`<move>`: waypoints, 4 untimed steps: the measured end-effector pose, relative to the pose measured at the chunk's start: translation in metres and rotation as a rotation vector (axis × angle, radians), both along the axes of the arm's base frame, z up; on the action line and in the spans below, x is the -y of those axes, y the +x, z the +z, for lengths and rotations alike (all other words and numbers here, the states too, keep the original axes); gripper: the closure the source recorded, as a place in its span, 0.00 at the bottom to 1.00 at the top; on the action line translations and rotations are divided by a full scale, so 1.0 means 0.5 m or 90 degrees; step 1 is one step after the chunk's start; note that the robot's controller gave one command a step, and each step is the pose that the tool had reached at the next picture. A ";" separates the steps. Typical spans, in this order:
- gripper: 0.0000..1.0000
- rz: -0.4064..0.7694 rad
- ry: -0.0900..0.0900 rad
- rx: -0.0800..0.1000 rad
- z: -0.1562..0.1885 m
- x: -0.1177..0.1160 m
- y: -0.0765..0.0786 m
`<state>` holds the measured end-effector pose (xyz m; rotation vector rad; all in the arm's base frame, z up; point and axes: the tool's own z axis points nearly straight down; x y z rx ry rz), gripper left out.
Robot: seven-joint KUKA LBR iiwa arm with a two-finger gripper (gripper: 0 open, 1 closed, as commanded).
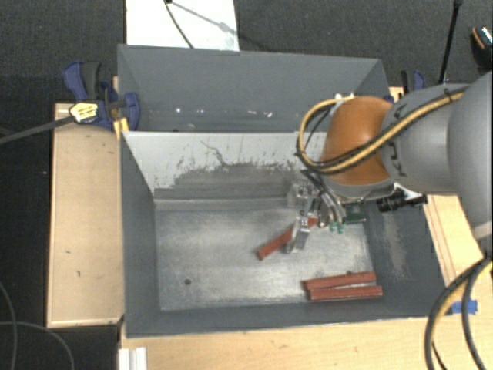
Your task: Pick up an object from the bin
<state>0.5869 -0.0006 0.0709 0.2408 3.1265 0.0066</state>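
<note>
Short reddish-brown stick (269, 248) is the piece at issue, lying tilted on the bin's floor a little right of the bin's middle. By size, then: the grey metal bin (216, 237) takes up most of what I see. Its sloped walls rise on the left, far and right sides, and the whole left half of its floor is bare, with plenty of room to move. The arm (435, 145) comes in over the bin's right wall. Its orange cover (354, 141) hangs above the bin's far right part, with cables looped round it. Two long reddish-brown bars lie flat near the bin's front wall, right of centre, well apart from the stick and not in its way. The gripper (297, 239) is down near the bin's floor, right at the stick's upper right end, touching it or nearly so. Whether it is released or clenched I cannot tell. Bare floor lies around the stick's other end.
</note>
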 end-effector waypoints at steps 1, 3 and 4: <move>1.00 -0.004 -0.002 -0.001 0.000 0.009 -0.001; 1.00 0.193 -0.003 -0.005 0.111 0.058 -0.046; 1.00 0.203 -0.004 0.003 0.311 0.019 -0.075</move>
